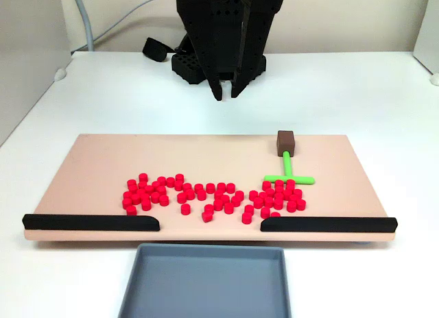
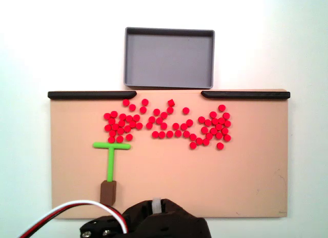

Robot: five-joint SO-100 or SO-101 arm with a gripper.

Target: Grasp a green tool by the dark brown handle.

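White table [image 1: 384, 92] carrying tan board [image 1: 103, 167], grey tray [image 1: 206, 280] at its edge; green tool [image 1: 288, 174] flat on board, dark brown handle [image 1: 285, 143] untouched; fingers [image 1: 226, 93] pressed together above table, behind board.

White tabletop [image 1: 357, 92] under even, diffuse light, bearing faint soft shadows. Behind the tabletop stands a plain off-white wall [image 1: 343, 20]. A grey cable [image 1: 88, 30] runs down the wall to the tabletop's rear left edge, in a fixed view.
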